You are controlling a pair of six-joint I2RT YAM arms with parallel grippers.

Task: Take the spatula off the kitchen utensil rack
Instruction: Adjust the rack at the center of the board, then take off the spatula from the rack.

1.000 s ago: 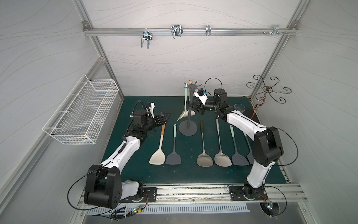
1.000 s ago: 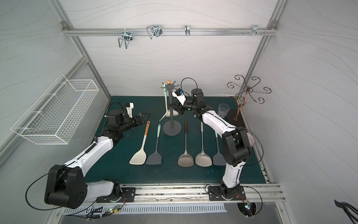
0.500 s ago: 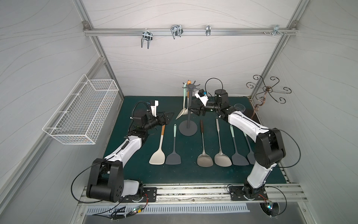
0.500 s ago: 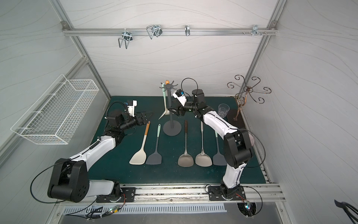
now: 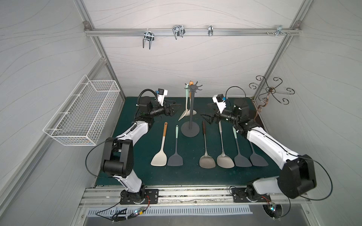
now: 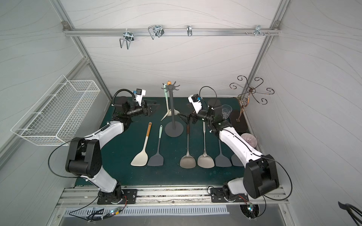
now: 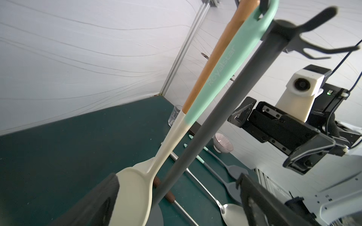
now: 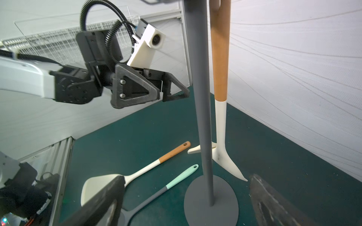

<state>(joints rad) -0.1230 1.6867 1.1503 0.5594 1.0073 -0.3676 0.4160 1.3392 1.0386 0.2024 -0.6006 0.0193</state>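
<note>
Left hand point(image 5: 175, 108) and right hand point(image 5: 205, 110) are both wide open and empty, either side of the kitchen utensil rack point(image 5: 191, 117) on the worktop point(image 5: 145, 176). Mint-handled spatula point(image 7: 222, 66) and wood-handled spatula point(image 7: 214, 56) hang off its hooks.

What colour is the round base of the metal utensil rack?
Dark grey round base; right wrist view shows it best.

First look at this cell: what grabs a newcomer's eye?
The dark grey utensil rack stands mid-mat at the back, two cream-headed utensils hanging from its crown. The left pincer and right pincer flank its pole, both open and empty. In front, six spatulas lie in a row on the green mat.
</note>
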